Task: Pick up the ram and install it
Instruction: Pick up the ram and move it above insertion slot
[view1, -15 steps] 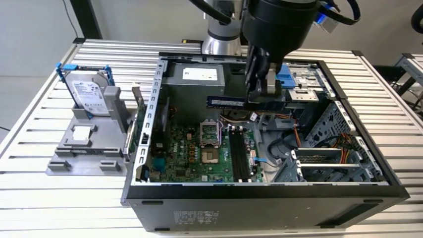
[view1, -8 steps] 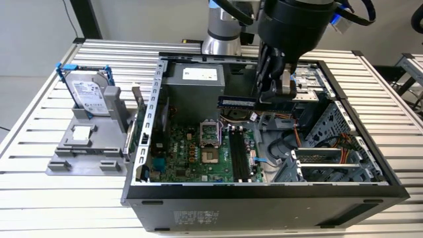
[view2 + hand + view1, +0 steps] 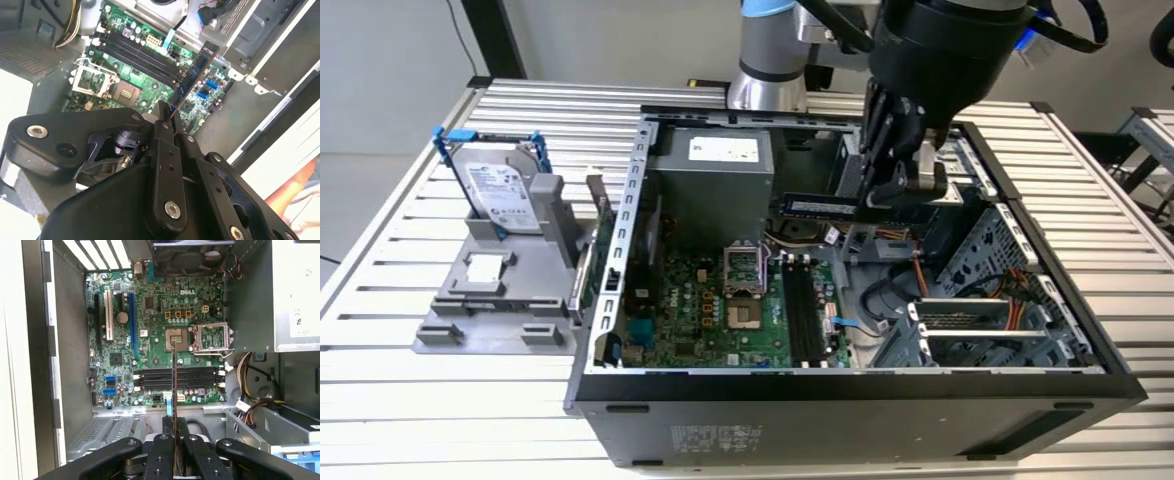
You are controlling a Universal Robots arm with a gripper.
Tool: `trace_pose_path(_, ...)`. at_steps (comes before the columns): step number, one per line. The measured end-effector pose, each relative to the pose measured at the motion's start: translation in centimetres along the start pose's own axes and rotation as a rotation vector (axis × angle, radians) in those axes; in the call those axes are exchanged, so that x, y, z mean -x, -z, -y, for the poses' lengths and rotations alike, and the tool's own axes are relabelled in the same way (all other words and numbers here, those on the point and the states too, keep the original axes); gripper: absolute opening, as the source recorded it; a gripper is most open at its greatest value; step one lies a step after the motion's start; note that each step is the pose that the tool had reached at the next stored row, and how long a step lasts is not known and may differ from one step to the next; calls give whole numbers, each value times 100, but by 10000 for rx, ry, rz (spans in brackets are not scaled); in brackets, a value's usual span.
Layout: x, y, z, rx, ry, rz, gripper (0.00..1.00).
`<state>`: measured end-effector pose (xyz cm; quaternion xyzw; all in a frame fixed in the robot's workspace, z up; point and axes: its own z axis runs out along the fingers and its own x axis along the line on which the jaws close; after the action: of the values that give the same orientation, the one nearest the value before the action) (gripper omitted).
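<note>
A slatted metal worktop [image 3: 440,420] carries an open computer case [image 3: 854,410] lying on its side, with a green motherboard [image 3: 707,310] on its floor. On the exterior view's left, a hard drive [image 3: 500,190] stands upright in a grey holder. The black end effector [image 3: 887,195] hangs over the case, clamped on one end of the ram [image 3: 821,207]. The ram is held in the air above the motherboard, clear of the long black slots [image 3: 195,377].

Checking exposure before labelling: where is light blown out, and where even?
Second wrist view: beyond the case wall everything burns out white, though the ram is well lit. First wrist view: the motherboard is evenly lit, one edge strip washes out. Exterior view: soft even light, no glare.
</note>
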<state>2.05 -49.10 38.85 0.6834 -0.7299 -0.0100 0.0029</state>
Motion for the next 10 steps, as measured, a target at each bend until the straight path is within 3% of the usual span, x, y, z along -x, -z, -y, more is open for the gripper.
trace_pose_path(4,31,1,70,-1,0,1,0)
trace_pose_path(10,99,1,122,0,0,0,0)
